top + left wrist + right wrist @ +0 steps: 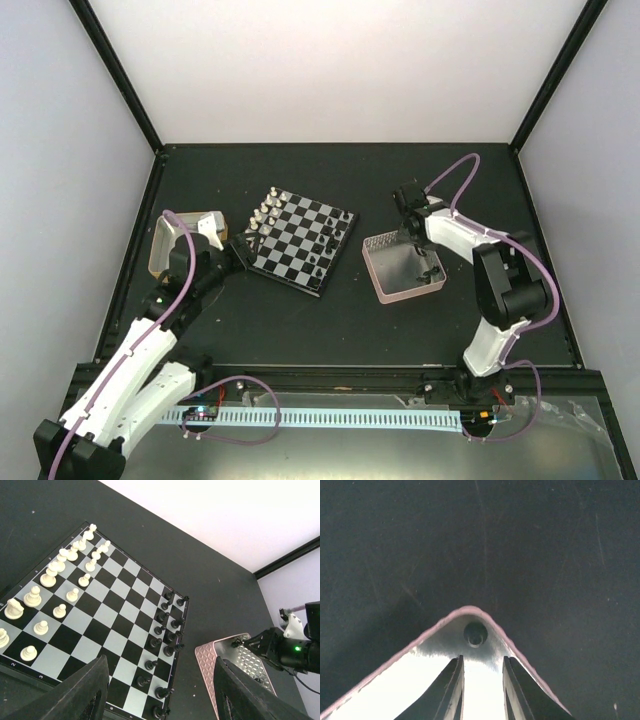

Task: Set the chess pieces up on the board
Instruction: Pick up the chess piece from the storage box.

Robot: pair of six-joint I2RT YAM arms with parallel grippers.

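Mostly done, by the look of it. On the board [107, 625], the white pieces [48, 580] stand in two rows along the upper-left side of the left wrist view. The black pieces [168, 651] stand in two rows along the lower-right side. White looks complete or nearly so. Black looks a few short, w/ gaps toward the bottom of the frame, though that's a judgement.

At least one is left: a dark piece [476, 634] sits in the corner of the pink tin [470, 610], just above the right gripper [482, 658]. Its jaws stand slightly apart w/ only tin floor between them, so nothing is gripped. Left gripper [161, 662] hangs at the board's near edge, jaws wide apart and empty.

Hard to tell:
- Exact black count; the figures are tiny, dark on dark squares, and the board's bottom corner is cut off by the frame's edge.
- Type of the piece in the tin, and whether it stands or lies; it is seen only from above.
- Rest of the pink tin: glare in the right wrist view, arm over it in the top view.
- Gold tin [160, 255] at centre-left of the top view is half covered by the left arm, contents not visible.
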